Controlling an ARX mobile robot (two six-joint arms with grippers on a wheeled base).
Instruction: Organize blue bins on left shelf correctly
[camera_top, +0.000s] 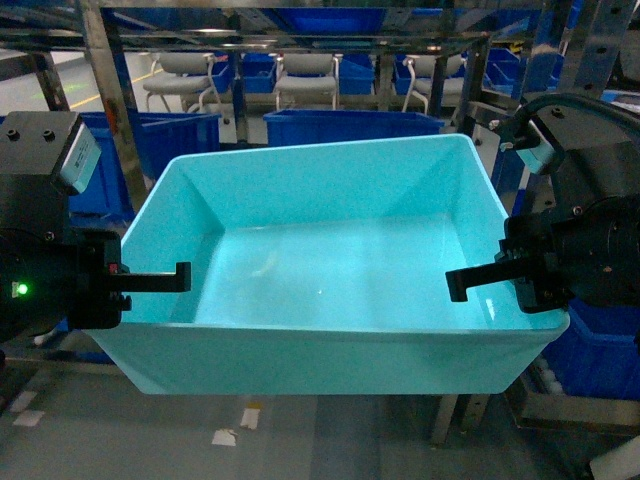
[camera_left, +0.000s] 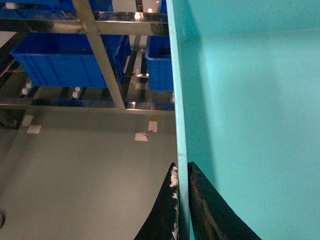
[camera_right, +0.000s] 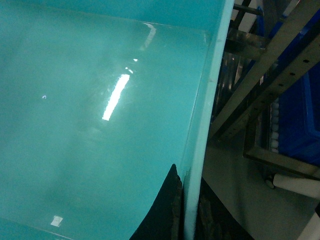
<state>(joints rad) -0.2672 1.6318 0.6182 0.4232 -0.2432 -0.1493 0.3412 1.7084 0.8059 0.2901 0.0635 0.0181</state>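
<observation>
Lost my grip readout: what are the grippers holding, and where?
Both hold the light turquoise plastic tub: left gripper pinches its left side wall, right gripper its right side wall.

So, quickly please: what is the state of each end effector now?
Left end effector: closed on the left wall of the turquoise bin.
Right end effector: closed on the bin's right wall.

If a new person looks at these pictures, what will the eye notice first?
First, the big turquoise tub, empty, which fills the middle of the head view, held off the floor. The left pincer and the right pincer each clamp its rim from opposite sides. Behind it stand dark blue crates in a steel rack.
</observation>
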